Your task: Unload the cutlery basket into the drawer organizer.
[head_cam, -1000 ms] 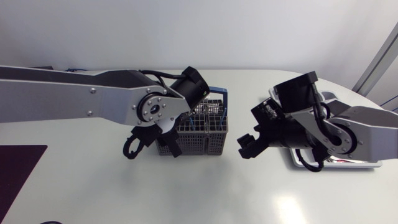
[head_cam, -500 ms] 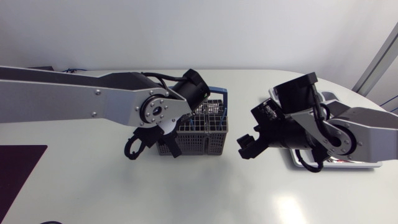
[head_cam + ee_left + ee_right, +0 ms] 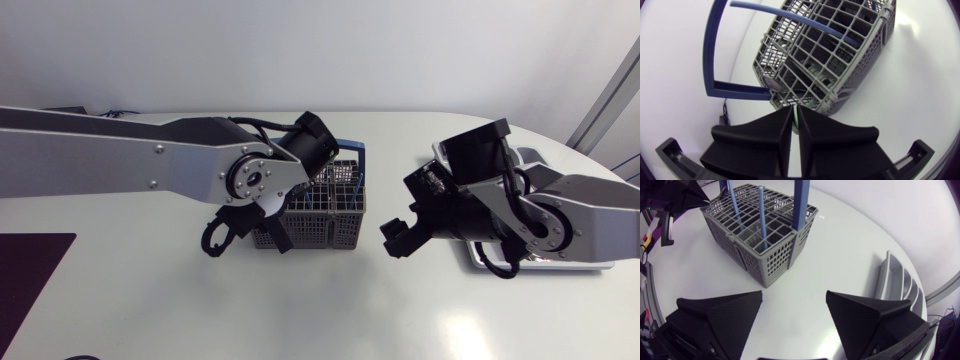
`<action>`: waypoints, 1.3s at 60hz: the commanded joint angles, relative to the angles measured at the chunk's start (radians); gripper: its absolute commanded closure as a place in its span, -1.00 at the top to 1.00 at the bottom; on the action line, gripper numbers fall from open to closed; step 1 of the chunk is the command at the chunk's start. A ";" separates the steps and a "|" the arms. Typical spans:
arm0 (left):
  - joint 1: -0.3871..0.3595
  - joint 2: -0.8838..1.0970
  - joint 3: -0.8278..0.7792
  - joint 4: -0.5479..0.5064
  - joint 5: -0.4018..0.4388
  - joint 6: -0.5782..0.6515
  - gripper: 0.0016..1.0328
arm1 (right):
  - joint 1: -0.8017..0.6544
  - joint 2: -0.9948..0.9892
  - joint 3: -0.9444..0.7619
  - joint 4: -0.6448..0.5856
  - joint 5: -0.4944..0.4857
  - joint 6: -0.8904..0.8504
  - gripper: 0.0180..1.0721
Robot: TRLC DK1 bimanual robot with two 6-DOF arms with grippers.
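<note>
Watching from beside the table, I judged the step in hand to be drawing one piece up out of the cutlery basket [image 3: 335, 218]. The left pincer [image 3: 795, 117] sat low against the basket's near corner, just beside the foot of its blue handle [image 3: 715, 60]. Its two wedges were pressed almost together, with a thin pale-green strip [image 3: 797, 105] caught in the slit between them. It looked like a slim piece of cutlery pinched from both sides, though I could not tell which kind.

To do this well, I thought the lift should go straight up along the strip. That way it would not snag the grey lattice or tip the light basket. The grip also seemed very near the end of the strip, so a slow pull looked wise.

The right pincer [image 3: 794, 298] hung over bare table with its fingers spread wide and nothing between them. The basket stood ahead of it, with blue rods [image 3: 760, 215] standing in its cells. The drawer organizer [image 3: 900, 287] lay well apart from the basket, at the right side under the right arm, so the carry would have to cross the table.
</note>
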 commanded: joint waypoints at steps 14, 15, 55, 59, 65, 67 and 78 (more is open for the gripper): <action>-0.006 -0.036 0.003 -0.012 -0.016 0.027 -0.93 | -0.007 0.016 -0.030 0.016 0.009 -0.023 0.80; -0.006 -0.038 0.006 -0.012 -0.016 0.030 -0.93 | -0.007 0.016 -0.030 0.016 0.007 -0.021 0.80; -0.024 -0.202 0.141 -0.169 0.058 0.034 -0.93 | -0.004 0.004 -0.032 0.015 0.007 -0.035 0.80; -0.027 -0.214 0.154 -0.189 0.066 0.030 -0.93 | -0.002 0.002 -0.030 0.013 0.007 -0.035 0.80; -0.029 -0.233 0.173 -0.222 0.075 0.021 -0.93 | -0.001 -0.002 -0.030 0.012 0.007 -0.035 0.80; -0.029 -0.244 0.180 -0.236 0.076 0.020 -0.93 | 0.001 -0.007 -0.032 0.010 0.007 -0.035 0.80; -0.030 -0.299 0.214 -0.284 0.079 0.001 -0.93 | 0.002 -0.018 -0.033 0.004 0.007 -0.036 0.80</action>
